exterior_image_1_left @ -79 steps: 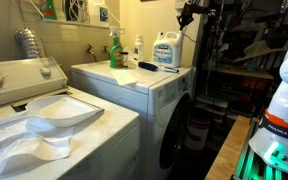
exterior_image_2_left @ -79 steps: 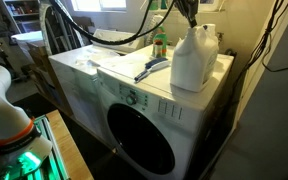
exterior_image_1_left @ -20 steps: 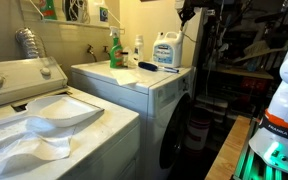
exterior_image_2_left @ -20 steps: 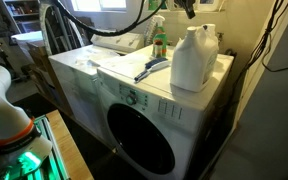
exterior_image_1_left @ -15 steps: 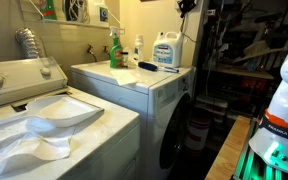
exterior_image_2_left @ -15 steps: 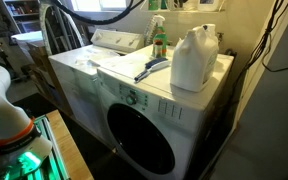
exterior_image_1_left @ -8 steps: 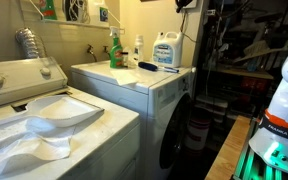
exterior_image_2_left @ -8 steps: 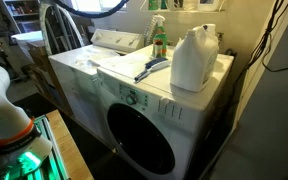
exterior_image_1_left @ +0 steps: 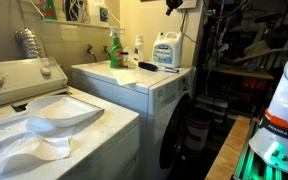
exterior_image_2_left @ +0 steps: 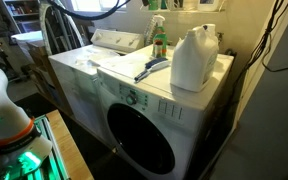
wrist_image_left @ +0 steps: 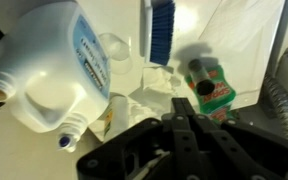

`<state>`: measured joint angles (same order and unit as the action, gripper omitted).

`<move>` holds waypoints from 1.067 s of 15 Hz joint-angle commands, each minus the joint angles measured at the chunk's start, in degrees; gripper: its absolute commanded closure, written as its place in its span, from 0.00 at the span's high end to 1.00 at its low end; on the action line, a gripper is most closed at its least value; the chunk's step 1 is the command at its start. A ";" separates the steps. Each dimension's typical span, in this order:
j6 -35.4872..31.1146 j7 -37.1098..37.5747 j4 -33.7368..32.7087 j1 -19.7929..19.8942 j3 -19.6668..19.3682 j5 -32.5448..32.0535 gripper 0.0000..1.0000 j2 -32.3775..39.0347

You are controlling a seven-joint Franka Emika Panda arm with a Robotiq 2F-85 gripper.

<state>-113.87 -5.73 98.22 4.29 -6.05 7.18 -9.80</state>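
Up it goes: over the last second the gripper [exterior_image_1_left: 174,5] has climbed away from the detergent jug [exterior_image_1_left: 165,51]. We now catch only its dark tip at the top edge of an exterior view, well above the jug's cap. The jug itself has not budged. It stands upright at the far corner of the dryer top [exterior_image_1_left: 134,82], label facing out.

From the wrist view we look down at a slant. The gripper's dark fingers [wrist_image_left: 187,122] appear pressed together at the bottom of the picture, with nothing between them, though the view is blurred. Beneath them and off to one side the jug fills a large part of that view, its cap toward the lower corner.

Just beside the jug lies the blue brush [wrist_image_left: 161,30], flat on the white top, and we see it in both exterior views too. Near it stands the green bottle [wrist_image_left: 210,88], upright, close to the back wall. Below the top, the front-loader's round door [exterior_image_2_left: 142,140] is shut.
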 commanded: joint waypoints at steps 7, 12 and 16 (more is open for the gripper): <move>6.56 -4.19 7.29 -6.41 7.27 -1.59 0.05 0.15; 6.51 -3.30 9.21 -7.68 9.50 -3.59 0.03 1.71; 3.79 -4.41 11.84 -8.46 10.25 -4.62 0.00 0.87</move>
<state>-107.92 -9.21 107.08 -3.64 4.06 3.89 -7.22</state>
